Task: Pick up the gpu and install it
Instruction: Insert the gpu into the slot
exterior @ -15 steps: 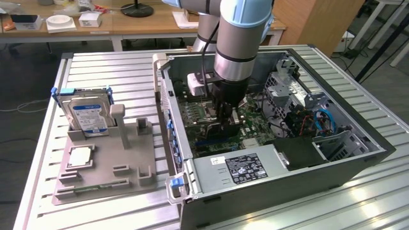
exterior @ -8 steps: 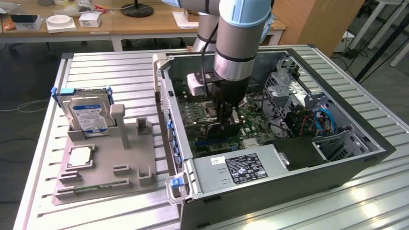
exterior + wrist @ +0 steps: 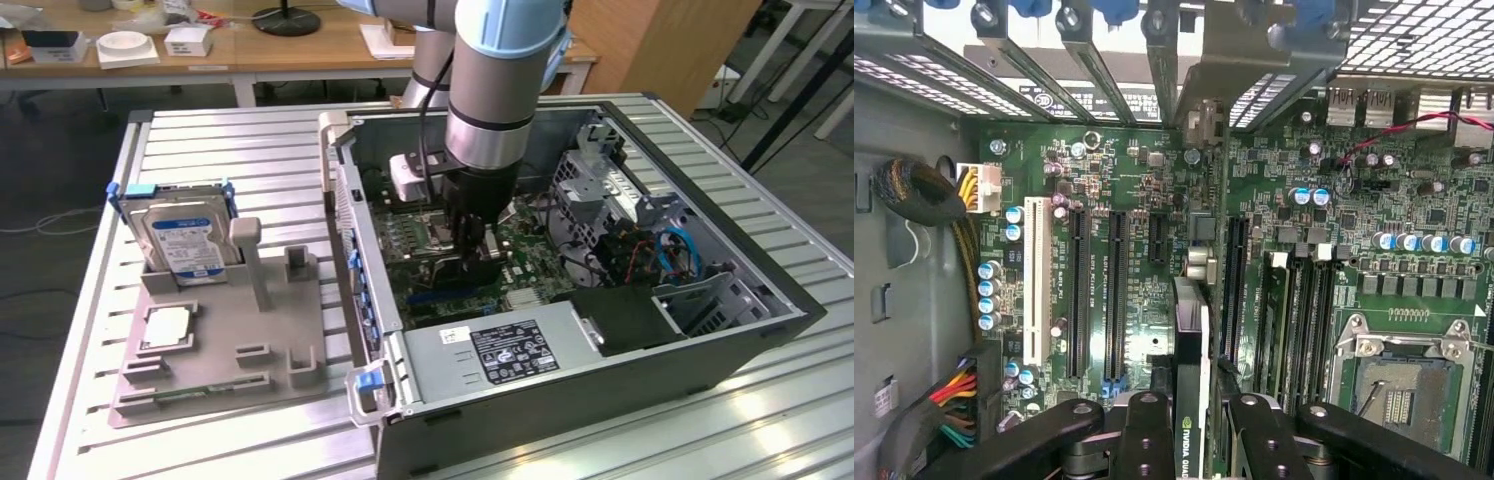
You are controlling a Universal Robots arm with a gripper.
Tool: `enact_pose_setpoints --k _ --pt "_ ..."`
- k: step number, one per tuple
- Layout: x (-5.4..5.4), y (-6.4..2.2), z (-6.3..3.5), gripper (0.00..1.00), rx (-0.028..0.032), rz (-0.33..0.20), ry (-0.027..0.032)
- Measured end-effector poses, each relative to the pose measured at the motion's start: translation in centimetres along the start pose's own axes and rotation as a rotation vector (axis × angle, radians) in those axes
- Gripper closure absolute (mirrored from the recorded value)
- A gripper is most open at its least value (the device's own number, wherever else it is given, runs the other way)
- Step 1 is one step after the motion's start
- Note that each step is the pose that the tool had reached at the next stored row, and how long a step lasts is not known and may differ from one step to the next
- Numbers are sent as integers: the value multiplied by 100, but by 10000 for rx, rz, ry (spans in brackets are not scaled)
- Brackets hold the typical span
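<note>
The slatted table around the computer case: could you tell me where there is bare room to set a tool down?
Bare slats lie behind the hard drive, and on the exterior view's right of the case. Inside the case it is crowded: the fingers hold the graphics card there.

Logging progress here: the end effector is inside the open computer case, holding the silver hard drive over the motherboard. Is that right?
Not quite. The end effector holds the black gpu, edge-on, over the motherboard, as the wrist view shows. The hard drive stands in the grey holder outside the computer case, in the exterior view.
</note>
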State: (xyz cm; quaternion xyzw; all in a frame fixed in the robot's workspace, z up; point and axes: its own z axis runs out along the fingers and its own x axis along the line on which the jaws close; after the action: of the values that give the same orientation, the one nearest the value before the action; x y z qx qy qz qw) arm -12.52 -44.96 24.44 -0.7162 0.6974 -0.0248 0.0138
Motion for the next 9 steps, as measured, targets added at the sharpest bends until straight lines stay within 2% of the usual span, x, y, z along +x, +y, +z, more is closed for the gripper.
enact_pose_setpoints --k 9 --pt "0 14 -8 74 -2 0 3"
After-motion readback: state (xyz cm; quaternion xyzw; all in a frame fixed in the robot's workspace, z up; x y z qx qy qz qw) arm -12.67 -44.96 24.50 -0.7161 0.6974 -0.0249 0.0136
